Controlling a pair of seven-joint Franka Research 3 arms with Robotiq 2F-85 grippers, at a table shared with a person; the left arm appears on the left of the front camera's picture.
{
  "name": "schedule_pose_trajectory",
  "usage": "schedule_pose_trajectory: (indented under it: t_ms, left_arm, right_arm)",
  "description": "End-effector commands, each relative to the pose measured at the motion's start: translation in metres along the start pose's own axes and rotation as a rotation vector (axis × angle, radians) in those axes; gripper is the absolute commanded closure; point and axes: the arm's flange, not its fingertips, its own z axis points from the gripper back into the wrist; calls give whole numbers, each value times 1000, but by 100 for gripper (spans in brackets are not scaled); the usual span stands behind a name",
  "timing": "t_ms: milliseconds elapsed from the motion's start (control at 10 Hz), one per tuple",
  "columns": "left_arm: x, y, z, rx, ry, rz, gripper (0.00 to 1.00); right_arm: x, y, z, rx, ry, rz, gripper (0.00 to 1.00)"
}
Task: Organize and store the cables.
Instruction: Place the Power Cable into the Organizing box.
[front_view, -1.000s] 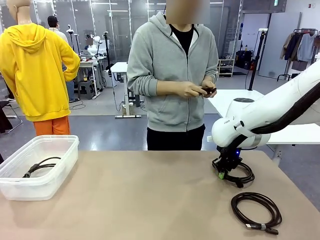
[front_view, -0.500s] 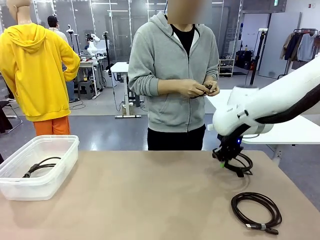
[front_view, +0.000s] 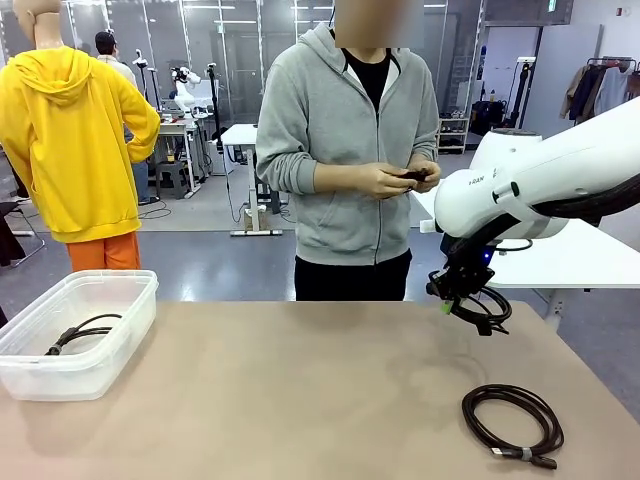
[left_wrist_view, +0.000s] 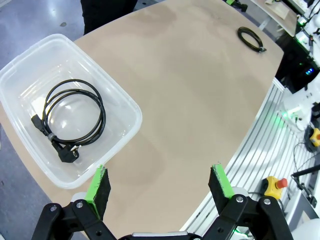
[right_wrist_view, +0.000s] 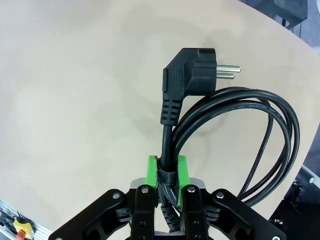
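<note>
The right gripper (right_wrist_view: 167, 169) is pressed together, pinching a coiled cable (right_wrist_view: 265, 120) at the band where its strands bunch. The right wrist view gives the detail: the plug (right_wrist_view: 192, 62), two pins showing, stands just above the fingertips, and the loops swing out to one side over the table (front_view: 300, 400). The front view adds the setting. The coil hangs under the gripper near the table's far right edge and looks to be off the surface.

The left gripper (left_wrist_view: 161, 182) is spread wide and holds nothing. It is above the table's near edge, just beside a clear bin (left_wrist_view: 127, 107). The left wrist view looks down into the bin, where a second cable (left_wrist_view: 75, 117) lies coiled on the bottom with both plug ends together; the front view shows it through the bin wall.

A third cable (front_view: 512, 420) lies coiled on the table at the near right, well apart from the bin.

Behind the table's far side, the person's hands (front_view: 395, 180) hold a small dark thing at chest height; I cannot tell what it is.
</note>
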Motion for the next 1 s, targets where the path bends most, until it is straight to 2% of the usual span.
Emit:
schedule_pose_trajectory:
  t_ms: [0,200,300,400,700,900]
  left_arm:
    - [0,-2,-2,1,-22,-11,0]
    - [0,-2,-2,1,-22,-11,0]
    - [0,-2,-2,1,-22,-11,0]
    - [0,-2,-2,1,-22,-11,0]
    - [0,-2,-2,1,-22,-11,0]
    - [0,-2,-2,1,-22,-11,0]
  right_arm:
    - [7,-2,-4,-18,-7,8,100]
    - [7,-2,-4,-18,-7,8,100]
    - [1,-1,-8,-1,10,1,81]
    - [3,26,-3,28,-59,-18,81]
    - [13,129,5,-63,39,-44,81]
    - [20,176,2,-74,69,-32,81]
